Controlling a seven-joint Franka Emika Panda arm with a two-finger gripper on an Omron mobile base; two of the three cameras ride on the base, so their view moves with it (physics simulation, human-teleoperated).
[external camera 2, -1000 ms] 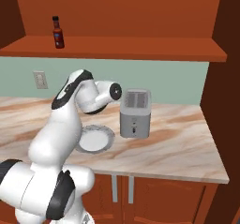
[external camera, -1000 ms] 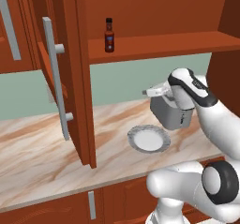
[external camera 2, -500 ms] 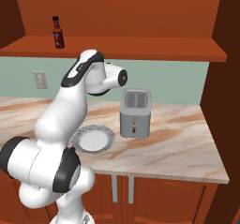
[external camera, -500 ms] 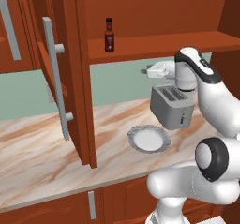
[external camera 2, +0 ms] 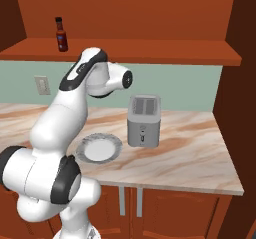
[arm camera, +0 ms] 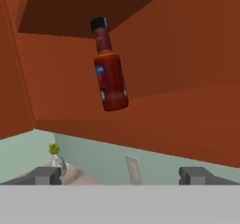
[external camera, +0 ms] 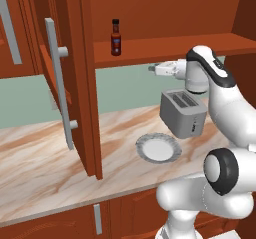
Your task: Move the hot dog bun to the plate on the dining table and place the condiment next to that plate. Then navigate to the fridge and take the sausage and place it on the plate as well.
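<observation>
Facing condiment (arm camera: 109, 68), vase (arm camera: 56, 162) beyond

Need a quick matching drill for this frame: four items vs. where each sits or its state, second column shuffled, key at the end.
Items:
1. condiment
2. toaster
3. pale plate
4. gripper

Places/states:
A. on the counter, left of the toaster
B. open, below the shelf
C. upright on the wooden shelf
D. on the counter by the green wall

Pairs: 1-C, 2-D, 3-A, 4-B
</observation>
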